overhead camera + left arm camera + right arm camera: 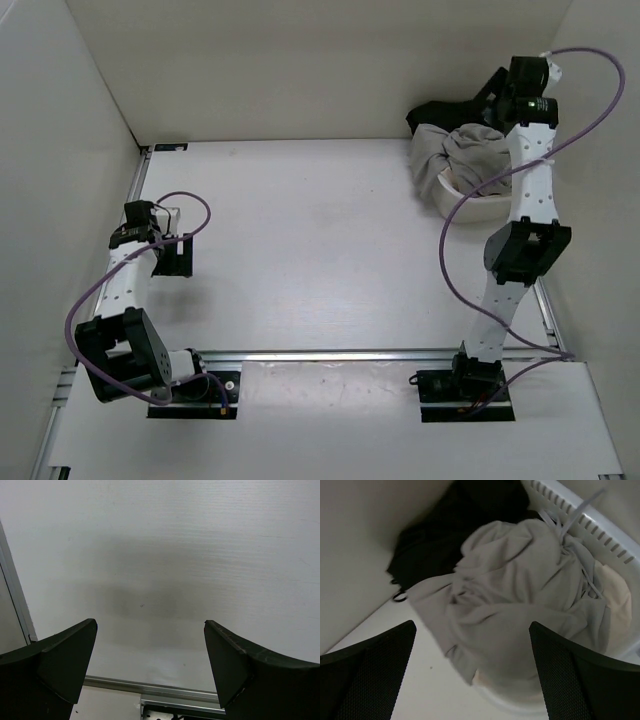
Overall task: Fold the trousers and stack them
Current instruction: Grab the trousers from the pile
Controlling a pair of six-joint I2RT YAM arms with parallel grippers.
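The grey-taupe trousers lie crumpled in a heap on top of a white basket at the back right, one fold hanging over its left rim. In the right wrist view the trousers fill the middle. My right gripper is open and empty, held above the heap, its jaws wide on either side of it. My left gripper is open and empty, low over bare table at the near left.
A black garment lies behind the basket against the back wall, also in the right wrist view. A beige-cream garment shows inside the basket. White walls close in the table on three sides. An aluminium rail runs along the near edge.
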